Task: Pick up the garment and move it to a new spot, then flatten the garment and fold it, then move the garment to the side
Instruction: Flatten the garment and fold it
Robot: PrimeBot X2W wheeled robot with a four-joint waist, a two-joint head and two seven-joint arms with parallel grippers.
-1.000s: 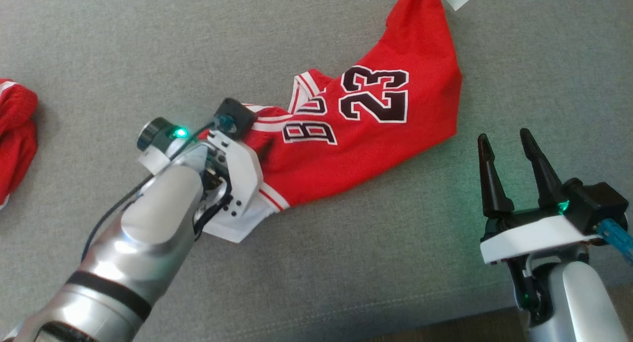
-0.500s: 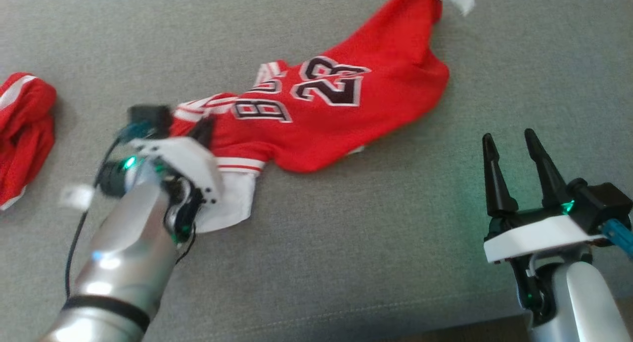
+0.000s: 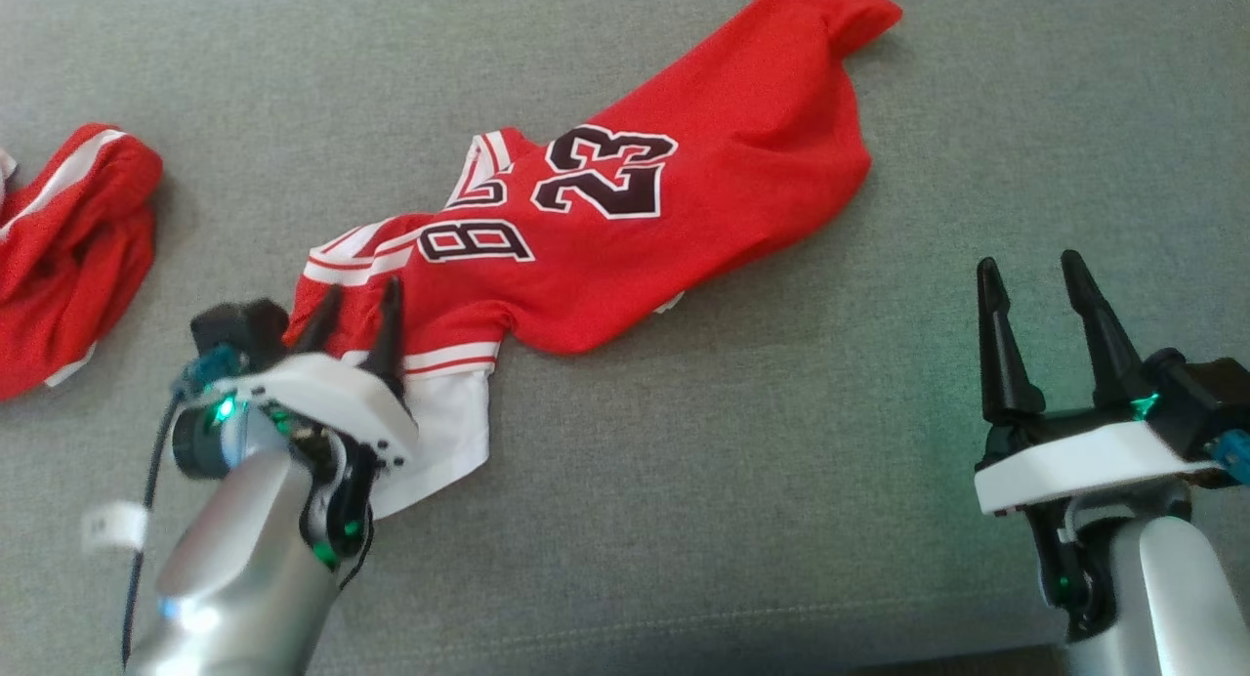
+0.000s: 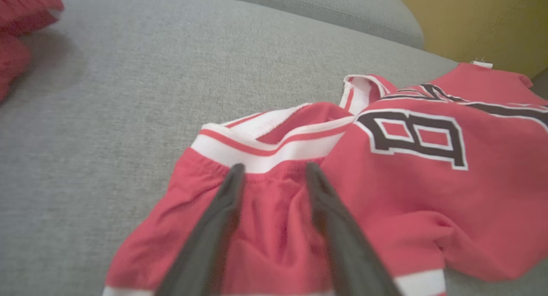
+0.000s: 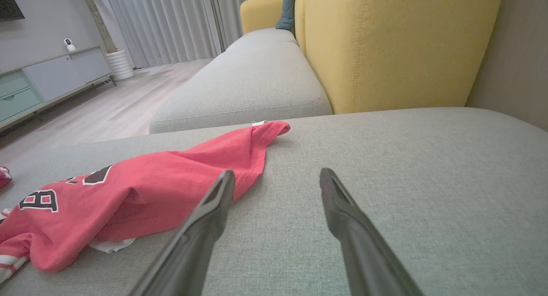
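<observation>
The garment is a red jersey with a black "23", stretched out diagonally on the grey sofa seat. Its white-trimmed end lies at the lower left and its hem at the top right. My left gripper stands open over that trimmed end, and in the left wrist view its fingers rest apart on the red cloth without pinching it. My right gripper is open and empty at the lower right, clear of the jersey. The right wrist view shows its tips above bare cushion, with the jersey to their left.
A second crumpled red garment lies at the far left of the seat. A yellow backrest stands beyond the cushion, and another grey cushion continues past it. The seat's front seam runs along the bottom.
My left gripper pulled the jersey's trimmed end leftward and toward the front, drawing the cloth out longer, then opened its fingers. The head camera has shifted a little. The right gripper stays open.
</observation>
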